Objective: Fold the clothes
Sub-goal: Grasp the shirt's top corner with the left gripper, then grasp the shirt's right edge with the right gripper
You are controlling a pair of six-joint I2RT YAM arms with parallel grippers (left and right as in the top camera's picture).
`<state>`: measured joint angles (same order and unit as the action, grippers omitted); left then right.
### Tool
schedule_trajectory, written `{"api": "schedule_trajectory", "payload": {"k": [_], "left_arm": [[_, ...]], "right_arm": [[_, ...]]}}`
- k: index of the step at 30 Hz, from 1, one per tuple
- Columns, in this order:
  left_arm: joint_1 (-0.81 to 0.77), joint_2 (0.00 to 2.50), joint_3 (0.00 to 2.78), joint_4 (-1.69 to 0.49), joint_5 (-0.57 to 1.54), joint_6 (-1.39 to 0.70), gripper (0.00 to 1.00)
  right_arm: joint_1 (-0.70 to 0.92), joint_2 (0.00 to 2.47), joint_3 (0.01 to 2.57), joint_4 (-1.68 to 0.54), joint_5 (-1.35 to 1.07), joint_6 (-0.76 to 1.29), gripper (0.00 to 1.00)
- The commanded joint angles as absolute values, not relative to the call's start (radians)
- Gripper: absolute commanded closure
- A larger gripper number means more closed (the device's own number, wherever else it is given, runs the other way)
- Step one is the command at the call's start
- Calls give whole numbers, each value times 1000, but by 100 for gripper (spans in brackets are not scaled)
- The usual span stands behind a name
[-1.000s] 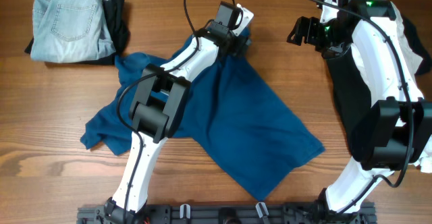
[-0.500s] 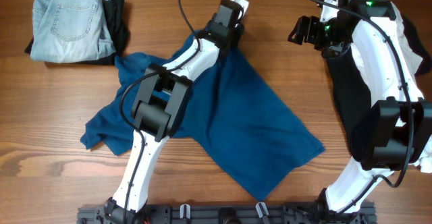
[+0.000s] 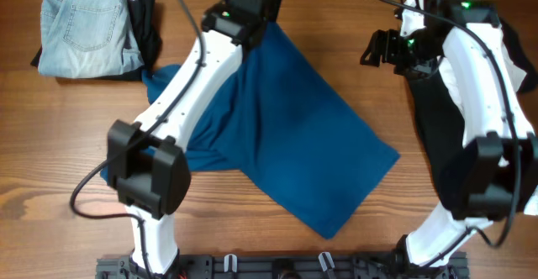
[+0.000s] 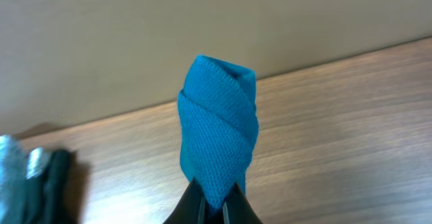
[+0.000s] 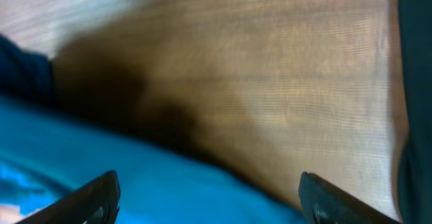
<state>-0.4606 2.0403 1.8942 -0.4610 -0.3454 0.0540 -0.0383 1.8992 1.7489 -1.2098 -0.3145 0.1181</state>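
Overhead, the dark-blue shirt sprawls across the middle of the table, its far corner running up under the left arm. The left wrist camera shows what the arm hides: the left gripper pinched tight on a rolled bunch of blue fabric. On the right wrist view, the right gripper is spread wide and empty, over wood at the shirt's edge. Folded jeans lie far left.

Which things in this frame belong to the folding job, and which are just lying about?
Job: dark-blue shirt, pinched in the left claw; pale jeans; black garment under them; black and white clothes by the right arm.
Just there: wooden table; base rail at the near edge.
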Motion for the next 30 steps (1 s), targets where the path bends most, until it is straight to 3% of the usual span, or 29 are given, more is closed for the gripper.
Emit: {"api": "schedule_trajectory", "payload": {"k": [1, 6, 13, 19, 26, 30], "left_arm": [[-428, 2007, 1906, -522, -364, 39, 96], [-374, 2008, 1906, -555, -364, -22, 96], [-253, 2008, 1906, -558, -364, -46, 96], [-245, 2008, 1906, -593, -363, -46, 96], [-246, 2009, 1906, -641, -327, -46, 96], [-246, 2009, 1901, -650, -326, -47, 96]], "right_arm": [[-35, 1775, 1755, -1299, -334, 94, 15], [-30, 1744, 1706, -1439, -284, 106, 15], [-30, 1744, 1463, -1313, -255, 164, 16], [-30, 1745, 1306, -1034, -245, 171, 21], [-27, 1765, 1126, -495, -221, 187, 24], [4, 1797, 1111, -384, -221, 192, 28]]}}
